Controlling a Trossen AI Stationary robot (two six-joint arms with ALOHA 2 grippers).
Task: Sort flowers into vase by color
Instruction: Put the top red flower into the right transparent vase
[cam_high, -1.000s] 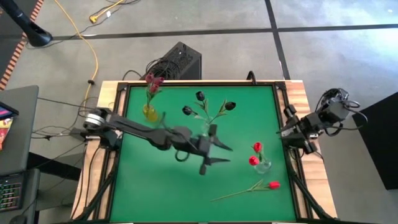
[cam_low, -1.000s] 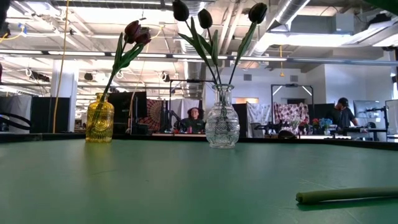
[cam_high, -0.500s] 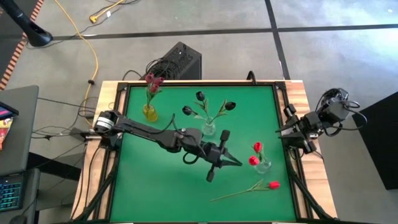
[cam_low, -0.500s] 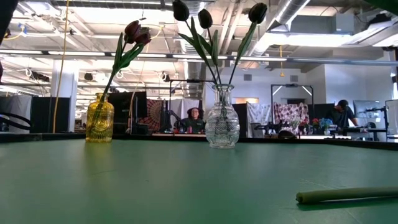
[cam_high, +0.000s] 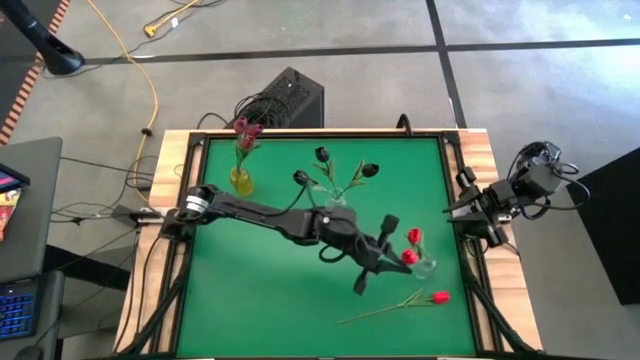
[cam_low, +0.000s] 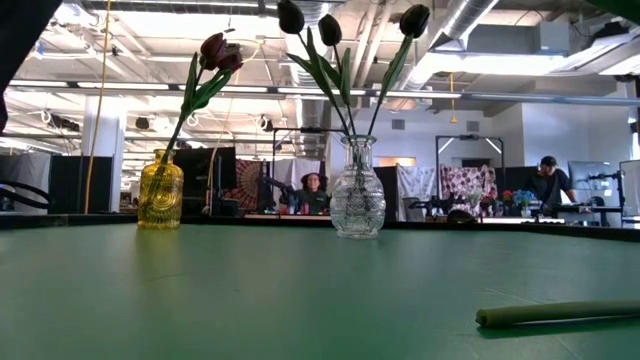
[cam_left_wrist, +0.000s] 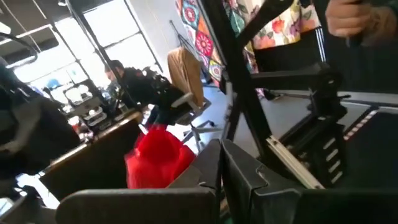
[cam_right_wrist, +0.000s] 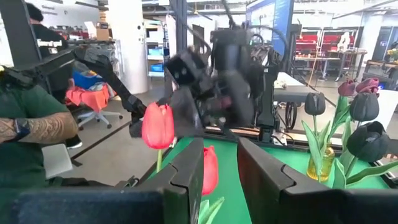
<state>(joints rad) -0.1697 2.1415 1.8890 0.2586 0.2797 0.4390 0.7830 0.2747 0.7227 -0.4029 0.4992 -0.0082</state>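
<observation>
- The left gripper (cam_high: 392, 252), fingers closed and empty, reaches beside the red tulips (cam_high: 411, 247) in the clear vase (cam_high: 425, 266).
- The right gripper (cam_high: 456, 212) waits at the table (cam_high: 250, 310) edge, partly open, empty.
- One red tulip (cam_high: 438, 297) lies on the table.

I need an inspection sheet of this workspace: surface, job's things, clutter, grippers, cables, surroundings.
Surface: green table.
Job's things: yellow vase holds maroon tulips; middle clear vase holds dark tulips; right clear vase holds red tulips; one red tulip lies on the table.
Clutter: nothing seen.
Grippers: left gripper shut, beside the red tulips; right gripper parked at the table's edge.
Cables: yellow cord on the floor.
Surroundings: black box behind the table; people beyond.
</observation>
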